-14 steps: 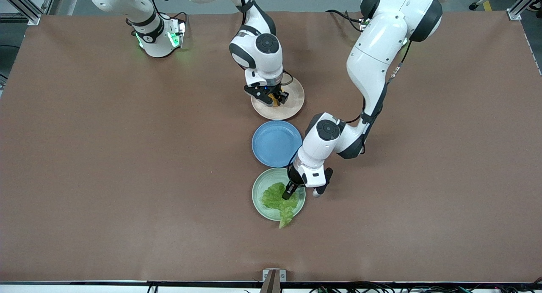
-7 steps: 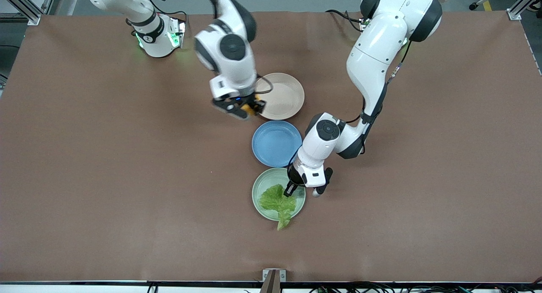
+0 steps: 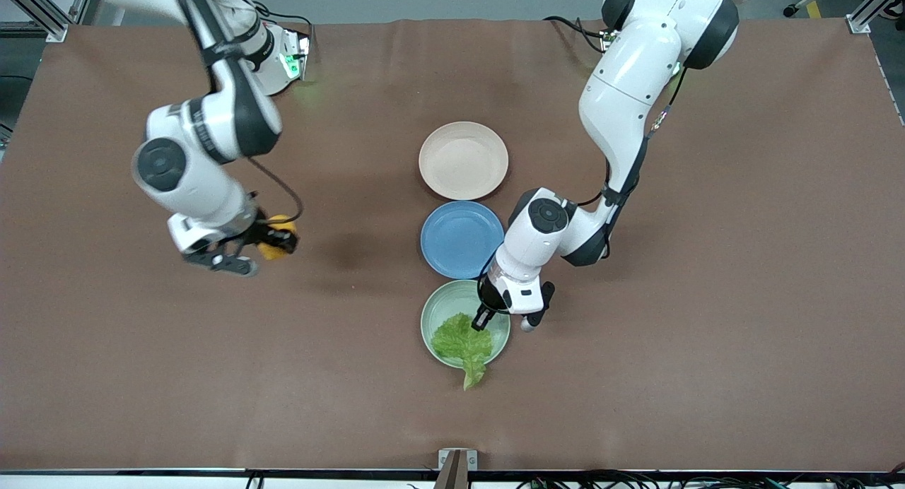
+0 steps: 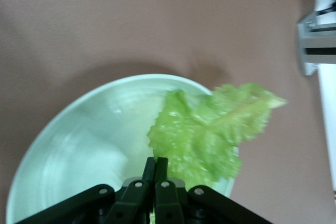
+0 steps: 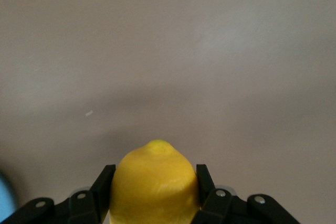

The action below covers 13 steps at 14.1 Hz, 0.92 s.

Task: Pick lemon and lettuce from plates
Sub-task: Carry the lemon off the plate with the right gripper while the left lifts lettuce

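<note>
My right gripper point(image 3: 271, 241) is shut on the yellow lemon point(image 3: 277, 233) and holds it in the air over bare table, toward the right arm's end. In the right wrist view the lemon point(image 5: 152, 182) fills the gap between the fingers point(image 5: 103, 182). My left gripper point(image 3: 483, 321) is shut on the edge of the green lettuce point(image 3: 463, 342), low over the mint plate point(image 3: 444, 304). The leaf lies on that plate with its stem over the rim nearest the front camera. In the left wrist view the shut fingertips point(image 4: 156, 162) pinch the lettuce point(image 4: 205, 135) over the mint plate point(image 4: 84, 145). The beige plate point(image 3: 463, 160) is bare.
A blue plate point(image 3: 462, 239) sits between the beige plate and the mint plate. The brown table covering point(image 3: 707, 333) is bare around the plates. A small metal bracket point(image 3: 456, 459) stands at the table edge nearest the front camera.
My right gripper lifted the lemon off the beige plate and swung it toward the right arm's end of the table. The lettuce shifted slightly toward the front camera in the left gripper.
</note>
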### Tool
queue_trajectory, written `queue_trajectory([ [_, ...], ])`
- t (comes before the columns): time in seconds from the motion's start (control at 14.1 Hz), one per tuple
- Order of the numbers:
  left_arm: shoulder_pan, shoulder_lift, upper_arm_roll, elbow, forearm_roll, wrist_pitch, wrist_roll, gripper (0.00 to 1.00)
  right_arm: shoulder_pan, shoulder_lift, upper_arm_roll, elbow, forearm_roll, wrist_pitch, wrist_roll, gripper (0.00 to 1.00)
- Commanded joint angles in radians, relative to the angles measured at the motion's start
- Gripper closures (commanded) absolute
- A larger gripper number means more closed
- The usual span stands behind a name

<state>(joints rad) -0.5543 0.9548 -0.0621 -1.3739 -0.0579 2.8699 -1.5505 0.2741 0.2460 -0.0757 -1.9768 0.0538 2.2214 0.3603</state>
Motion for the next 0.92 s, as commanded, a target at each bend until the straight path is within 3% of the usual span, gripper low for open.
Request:
queue_trajectory([
  [0.0, -0.009, -0.060, 0.011, -0.011, 0.003, -0.029, -0.014, 1.00, -0.094, 0.047, 0.028, -0.010, 0.000, 0.050, -0.131, 1.00],
  [0.28, 0.001, -0.154, 0.010, -0.022, 0.003, -0.157, -0.011, 1.00, -0.163, 0.082, 0.028, -0.051, 0.000, 0.116, -0.226, 1.00],
  [0.5, 0.025, -0.295, 0.007, -0.071, 0.004, -0.337, 0.035, 1.00, -0.220, 0.130, 0.030, -0.051, 0.000, 0.153, -0.306, 1.00],
  [0.85, 0.146, -0.532, -0.002, -0.224, -0.007, -0.694, 0.427, 1.00, -0.263, 0.220, 0.034, -0.039, 0.001, 0.253, -0.356, 1.00],
])
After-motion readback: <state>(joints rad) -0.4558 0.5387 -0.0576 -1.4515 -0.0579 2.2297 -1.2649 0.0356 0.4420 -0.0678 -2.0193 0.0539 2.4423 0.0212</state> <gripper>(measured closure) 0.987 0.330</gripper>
